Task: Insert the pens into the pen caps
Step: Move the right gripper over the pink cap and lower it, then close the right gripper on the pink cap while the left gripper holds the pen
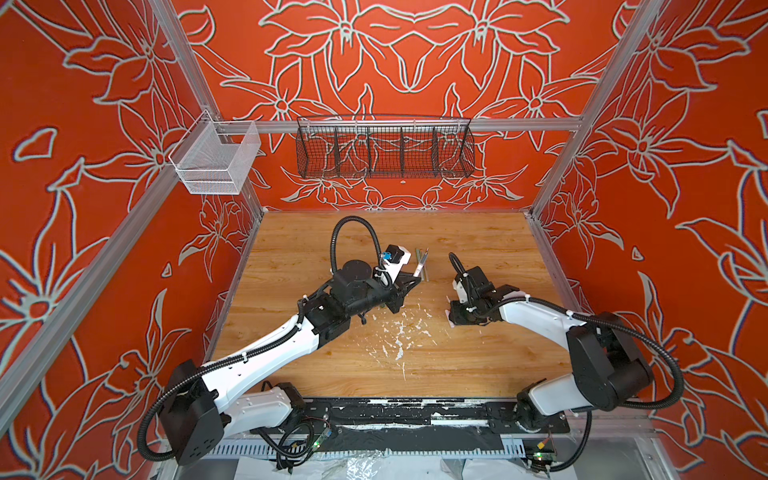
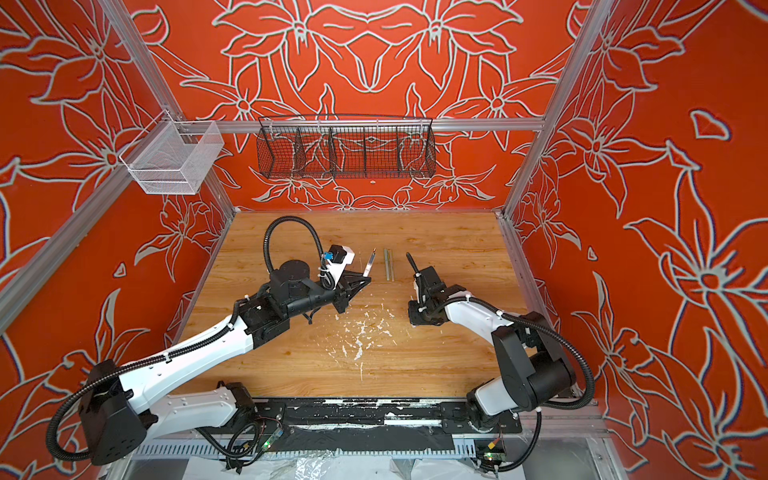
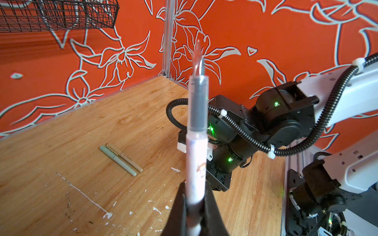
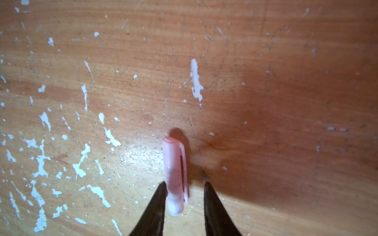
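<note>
On the wooden table, the left gripper is clamped tight on the lower barrel of the pink pen. It holds the pen off the surface, long axis in line with the fingers. The dark tip points away from the gripper toward the back wall, tilted up and slightly right in both top views. Just beyond it, the green pen and tan pen lie capped, side by side and touching, parallel, running front to back on the table. The right gripper points down at the table with its jaws parted and gripping nothing. The pink cap lies flat between them, lengthwise along the fingers, with its rounded closed end pointing away from the wrist. It rests against one finger, with a clear gap to the other on its clip side.
</note>
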Robot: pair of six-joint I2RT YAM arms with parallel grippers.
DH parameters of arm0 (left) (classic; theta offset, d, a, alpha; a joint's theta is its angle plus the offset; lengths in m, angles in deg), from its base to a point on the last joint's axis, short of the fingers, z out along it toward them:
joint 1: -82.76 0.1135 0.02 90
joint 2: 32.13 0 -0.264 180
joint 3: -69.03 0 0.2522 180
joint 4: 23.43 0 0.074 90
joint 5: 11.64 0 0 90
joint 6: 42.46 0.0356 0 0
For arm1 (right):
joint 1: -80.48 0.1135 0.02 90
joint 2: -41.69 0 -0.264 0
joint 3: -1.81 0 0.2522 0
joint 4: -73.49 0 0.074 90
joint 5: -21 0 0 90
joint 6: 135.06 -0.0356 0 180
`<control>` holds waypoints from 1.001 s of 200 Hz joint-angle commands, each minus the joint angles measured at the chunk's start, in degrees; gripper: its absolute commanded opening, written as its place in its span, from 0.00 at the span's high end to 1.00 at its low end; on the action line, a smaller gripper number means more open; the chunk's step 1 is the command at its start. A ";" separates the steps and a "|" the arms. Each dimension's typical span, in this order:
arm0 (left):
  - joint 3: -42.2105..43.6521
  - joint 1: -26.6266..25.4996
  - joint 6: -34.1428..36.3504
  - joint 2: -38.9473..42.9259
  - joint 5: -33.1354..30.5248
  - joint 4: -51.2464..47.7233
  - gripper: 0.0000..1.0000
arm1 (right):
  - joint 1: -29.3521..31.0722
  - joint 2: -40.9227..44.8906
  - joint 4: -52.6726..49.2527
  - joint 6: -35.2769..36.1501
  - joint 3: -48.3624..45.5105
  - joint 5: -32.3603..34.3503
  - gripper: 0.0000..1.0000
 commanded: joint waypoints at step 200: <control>-0.54 -0.43 0.78 0.09 0.12 0.26 1.00 | 0.61 -6.77 0.53 1.39 3.06 1.20 0.76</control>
